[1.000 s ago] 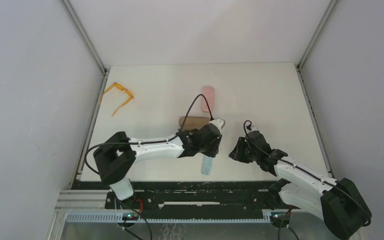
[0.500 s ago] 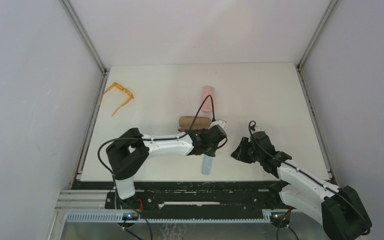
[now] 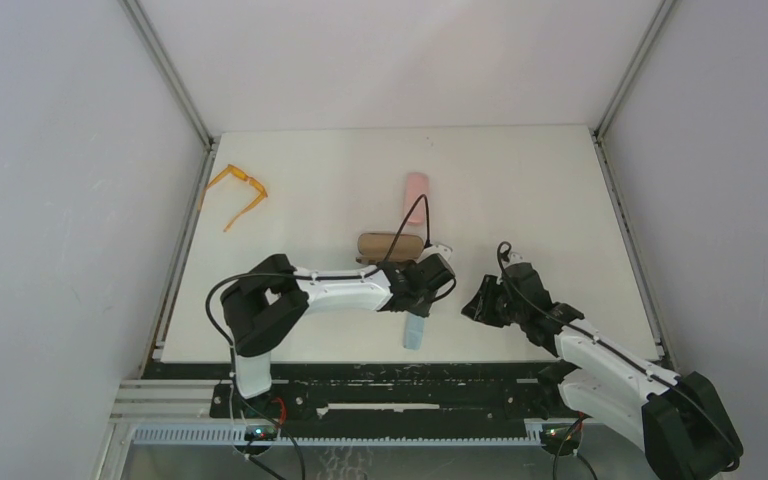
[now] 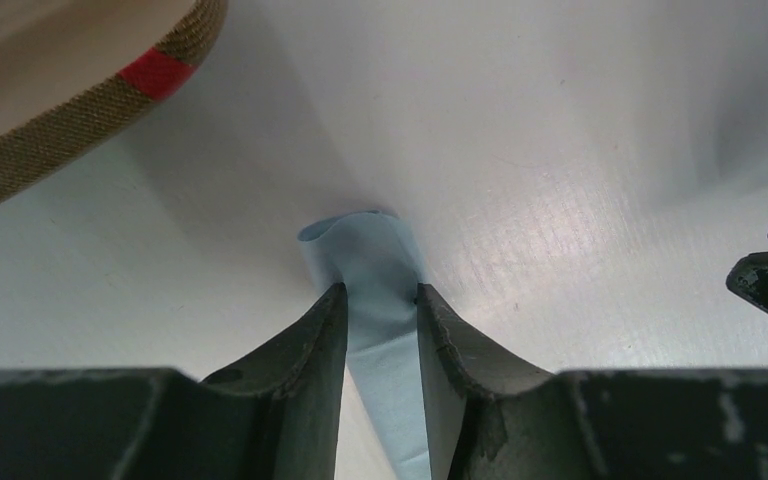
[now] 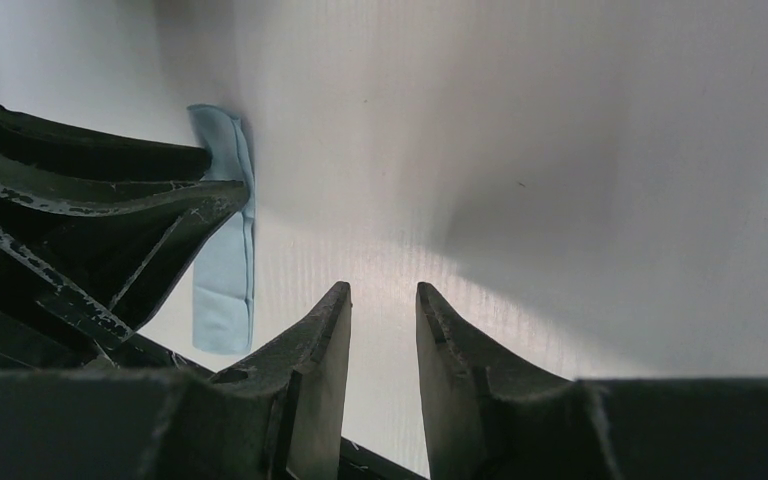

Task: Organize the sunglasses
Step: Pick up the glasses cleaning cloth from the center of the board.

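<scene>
Top view, left gripper (image 3: 416,312): sinking lower onto the near end of the table (image 3: 520,190) over the last second, elbow folding back toward the base, ending over the light-blue cloth (image 3: 415,333).
Top view, right gripper (image 3: 472,305): shifting only slightly in that second, waiting just beside the left gripper.
Top view, orange sunglasses (image 3: 237,193): lying unfolded at the far left edge, well apart from both arms, not being touched.
Top view, black pair: not showing anywhere.
Top view, cases: lying mid-table, pink case (image 3: 417,190) just beyond brown case (image 3: 390,243).
Left wrist, jaws: standing narrow, squeezing the light-blue cloth (image 4: 360,240) across its width, buckling its far end upward; passing near the brown case (image 4: 70,120) at upper left.
Right wrist, jaws: standing narrow with nothing between them, hovering over bare table; looking onto the left gripper (image 5: 110,210) and the light-blue cloth (image 5: 225,270).
Meaning for the task: likely attending to the cloth first; sunglasses themselves not yet being handled, so most of the organizing seemingly remaining.
</scene>
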Robot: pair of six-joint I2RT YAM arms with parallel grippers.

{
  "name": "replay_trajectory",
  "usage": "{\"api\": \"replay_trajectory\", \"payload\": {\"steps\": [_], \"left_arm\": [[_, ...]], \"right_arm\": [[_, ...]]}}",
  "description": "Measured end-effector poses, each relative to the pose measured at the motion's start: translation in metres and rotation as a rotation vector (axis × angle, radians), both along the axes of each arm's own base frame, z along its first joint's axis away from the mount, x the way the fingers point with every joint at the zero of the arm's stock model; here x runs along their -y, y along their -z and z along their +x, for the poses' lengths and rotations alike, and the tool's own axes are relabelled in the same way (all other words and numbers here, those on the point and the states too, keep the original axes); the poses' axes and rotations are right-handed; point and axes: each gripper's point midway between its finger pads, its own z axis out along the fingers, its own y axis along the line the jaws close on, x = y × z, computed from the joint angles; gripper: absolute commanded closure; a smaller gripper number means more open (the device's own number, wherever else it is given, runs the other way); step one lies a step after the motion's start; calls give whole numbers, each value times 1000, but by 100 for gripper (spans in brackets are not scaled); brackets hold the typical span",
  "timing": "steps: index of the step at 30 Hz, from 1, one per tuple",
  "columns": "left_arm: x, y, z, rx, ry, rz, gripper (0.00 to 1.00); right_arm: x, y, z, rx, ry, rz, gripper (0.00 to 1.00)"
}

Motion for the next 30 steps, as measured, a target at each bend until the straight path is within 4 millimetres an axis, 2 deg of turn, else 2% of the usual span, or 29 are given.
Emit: {"api": "replay_trajectory", "payload": {"steps": [5,10,16,19,23,26,30], "left_arm": [[0,0,0,1,-1,2,76],[-1,0,1,7,-5,5,98],[0,-1,2,10,-4,-2,100],[-2,-8,0,21,-3,-31,100],[-5,-33,-6,48,9,-123,100],[-6,-67,-12,91,25,-258,100],[-10,-113,-23,147,56,-442,100]], "right_arm": [[-1,0,-1,-1,-7,4,70],[-1,-1,-1,0,-9,6,70],[-3,-8,1,32,-18,21,69],[-5,-13,0,52,-39,34,68],[-13,-25,-1,96,-91,76,65],[-20,-39,-4,166,-134,135,63],[-32,-68,-8,301,-210,236,61]]}}
